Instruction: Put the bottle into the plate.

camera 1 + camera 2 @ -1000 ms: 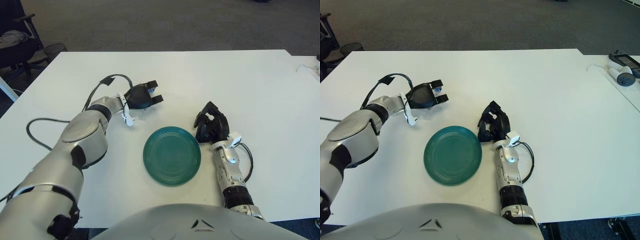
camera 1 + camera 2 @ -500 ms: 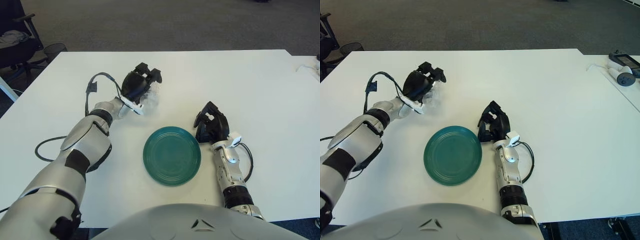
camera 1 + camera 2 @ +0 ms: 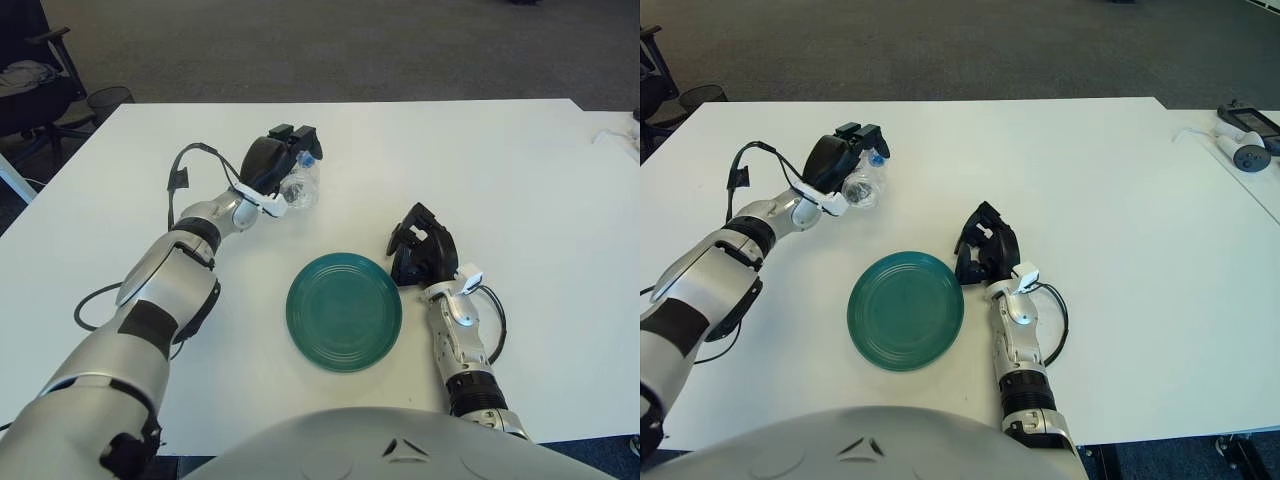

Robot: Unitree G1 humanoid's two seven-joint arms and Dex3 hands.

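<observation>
Clear plastic bottle (image 3: 302, 184) w/ a blue cap is in my left hand (image 3: 272, 168), fingers wrapped over it from the left, up beyond the plate's far-left side and well apart from it. I can't tell if the bottle touches the white table (image 3: 480, 170). Green plate (image 3: 344, 311) sits near the front edge, nothing in it. Right hand (image 3: 422, 247) is just beside the plate's right rim, fingers curled, holding nothing.

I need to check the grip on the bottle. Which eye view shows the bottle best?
The right eye view: the clear bottle and its blue cap show beside the left robot hand gripping it. The left eye view shows the same, slightly more covered by the fingers.
</observation>
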